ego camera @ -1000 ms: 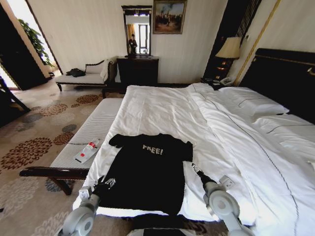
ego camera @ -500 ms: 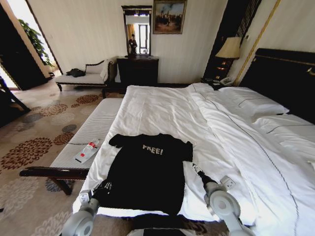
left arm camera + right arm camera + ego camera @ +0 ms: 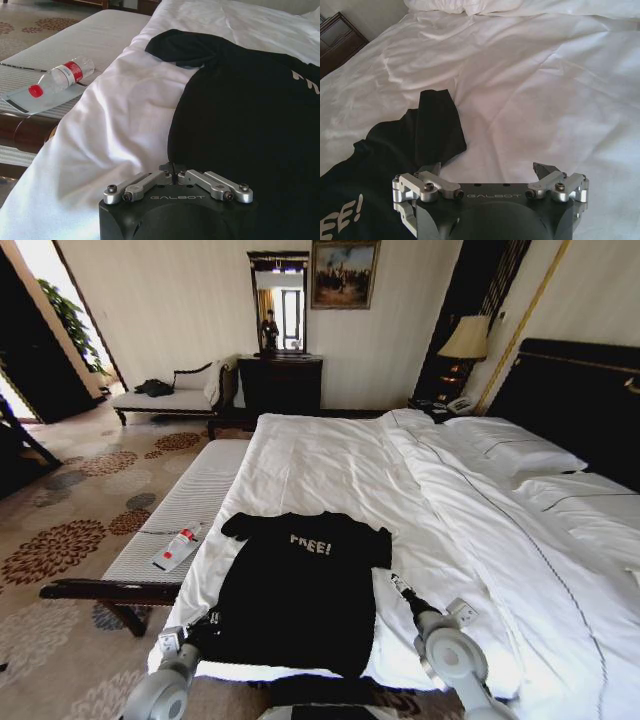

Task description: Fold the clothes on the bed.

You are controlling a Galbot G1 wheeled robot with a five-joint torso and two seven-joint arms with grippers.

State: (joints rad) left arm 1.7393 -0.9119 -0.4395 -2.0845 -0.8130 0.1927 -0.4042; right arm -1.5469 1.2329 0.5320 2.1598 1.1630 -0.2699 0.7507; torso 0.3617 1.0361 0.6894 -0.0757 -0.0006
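Where the garment lies: the black "FREE!" T-shirt (image 3: 300, 590) is spread flat, chest up, on the near corner of the bed (image 3: 330, 460), collar toward the far side and hem toward the robot.
Weight and feel: judged to be light, thin, limp cloth with no stiffness; it will sag and drape from any point that lifts it.
Slip: the white sheet under it looks smooth, so the shirt is likely to slide or drag the sheet into wrinkles if pulled low across the bed.
Fragility: none to speak of; a firm pinch should do no harm.
Left gripper (image 3: 207, 623): at the shirt's left edge near the hem, fingers drawn together; the left wrist view puts their tips right at the black cloth's border, but whether cloth is caught between them cannot be told.
Right gripper (image 3: 400, 587): over bare sheet just beside the shirt's right side, below the right sleeve (image 3: 437, 125), jaws spread wide and holding nothing.
Where to take hold: pinch the fabric at matching edge points on each side, taking shirt only and not the sheet.
Nearby: a plastic bottle (image 3: 178, 546) lies on the striped bench (image 3: 190, 500), apart from the shirt.
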